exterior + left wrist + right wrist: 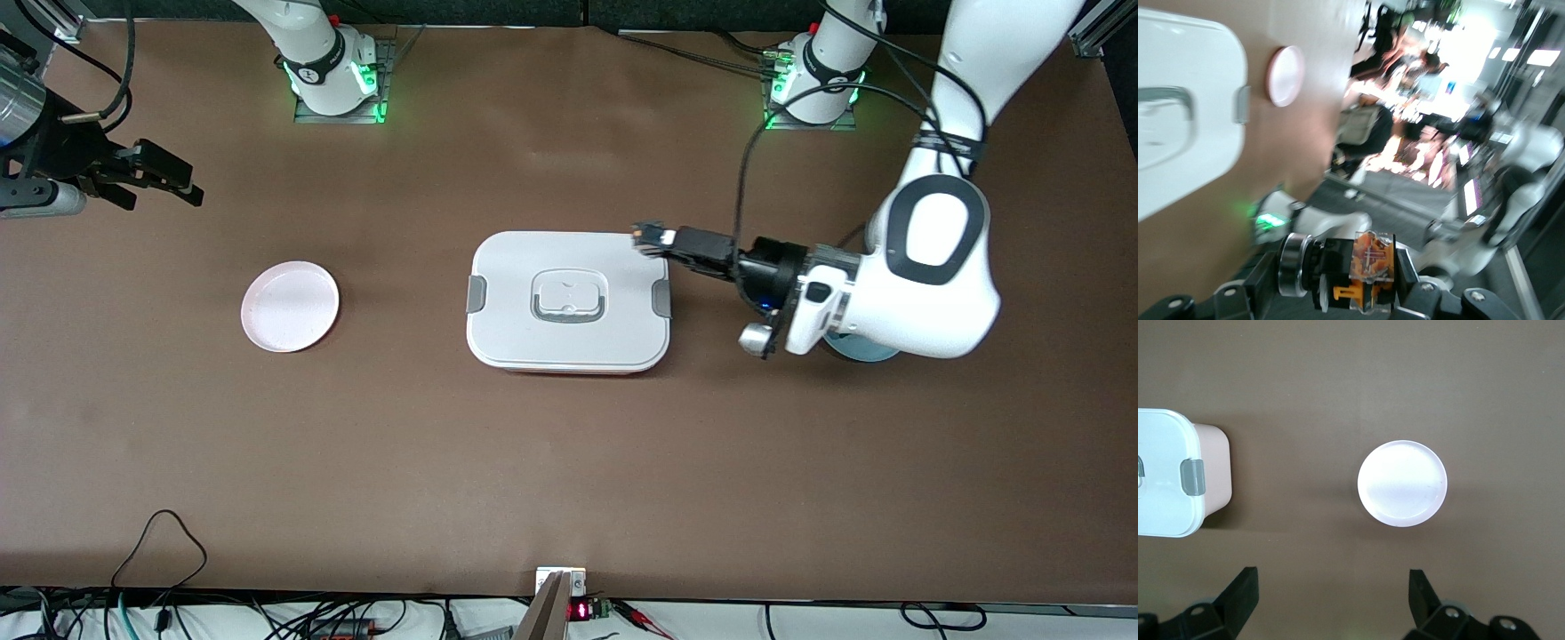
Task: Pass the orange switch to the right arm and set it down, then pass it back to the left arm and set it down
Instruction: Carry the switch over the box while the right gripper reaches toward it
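Table centre is occupied by the box [569, 302]; bare brown table [400, 427] is left between it and pink plate [290, 306].

robot lab (bolted arms [933, 258], cables [160, 551])

The bench [569, 462] is covered in a matt brown, finely textured sheet. The box [569, 342] looks like smooth white plastic with a soft sheen, its latches [661, 298] in duller grey plastic. The pink plate [290, 306] appears smooth and semi-glossy. The orange switch [1371, 267] is seen as clear and orange plastic on black, beside a polished metal ring. Glossy white shells are seen on the arms [933, 267].
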Motion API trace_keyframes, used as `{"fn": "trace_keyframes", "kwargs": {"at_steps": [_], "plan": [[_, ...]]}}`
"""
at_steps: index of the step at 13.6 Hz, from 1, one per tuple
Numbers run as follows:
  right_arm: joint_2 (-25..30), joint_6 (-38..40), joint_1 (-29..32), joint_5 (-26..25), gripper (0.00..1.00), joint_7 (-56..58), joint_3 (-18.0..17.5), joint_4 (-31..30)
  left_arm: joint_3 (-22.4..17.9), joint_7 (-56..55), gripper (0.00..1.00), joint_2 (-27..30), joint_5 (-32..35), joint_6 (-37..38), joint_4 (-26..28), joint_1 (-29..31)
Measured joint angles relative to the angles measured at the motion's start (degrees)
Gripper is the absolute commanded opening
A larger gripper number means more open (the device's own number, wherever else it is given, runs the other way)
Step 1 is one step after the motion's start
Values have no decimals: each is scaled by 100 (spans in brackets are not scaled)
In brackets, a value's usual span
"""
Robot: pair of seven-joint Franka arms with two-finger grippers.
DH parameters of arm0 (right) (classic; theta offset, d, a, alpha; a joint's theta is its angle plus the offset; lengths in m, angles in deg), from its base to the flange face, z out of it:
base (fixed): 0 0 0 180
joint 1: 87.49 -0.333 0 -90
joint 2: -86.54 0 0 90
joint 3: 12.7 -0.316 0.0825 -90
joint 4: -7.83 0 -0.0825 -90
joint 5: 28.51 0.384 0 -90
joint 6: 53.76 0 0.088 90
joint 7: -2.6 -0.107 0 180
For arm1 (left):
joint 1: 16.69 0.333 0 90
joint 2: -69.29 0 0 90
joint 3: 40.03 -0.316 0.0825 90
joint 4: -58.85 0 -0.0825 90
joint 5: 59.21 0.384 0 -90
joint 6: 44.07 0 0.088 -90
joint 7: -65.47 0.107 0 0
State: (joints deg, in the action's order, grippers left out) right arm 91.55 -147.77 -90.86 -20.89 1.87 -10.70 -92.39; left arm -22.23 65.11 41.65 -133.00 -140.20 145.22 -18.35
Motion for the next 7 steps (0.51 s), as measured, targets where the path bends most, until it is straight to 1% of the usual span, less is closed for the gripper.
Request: {"fn": "trace_keyframes", "kwargs": {"at_steps": [1,2,4,5,7], "plan": [[-6,-19,-16,29,100,0,-14,0,6,-528,0,-1,-312,-251,1,-134],[-20,-33,-37,219,100,0,-19,0,10,-1177,0,-3,-557,-511,1,-262],[-77,-36,-45,1141,100,0,-14,0,17,-2438,0,-6,-739,-1072,-25,-525],[-117,-37,-47,1482,100,0,-12,0,20,-3019,0,-5,-776,-1418,-93,-677],[-206,-41,-83,1921,100,5,-19,0,30,-4163,0,-4,-792,-2107,-221,-1042]]}}
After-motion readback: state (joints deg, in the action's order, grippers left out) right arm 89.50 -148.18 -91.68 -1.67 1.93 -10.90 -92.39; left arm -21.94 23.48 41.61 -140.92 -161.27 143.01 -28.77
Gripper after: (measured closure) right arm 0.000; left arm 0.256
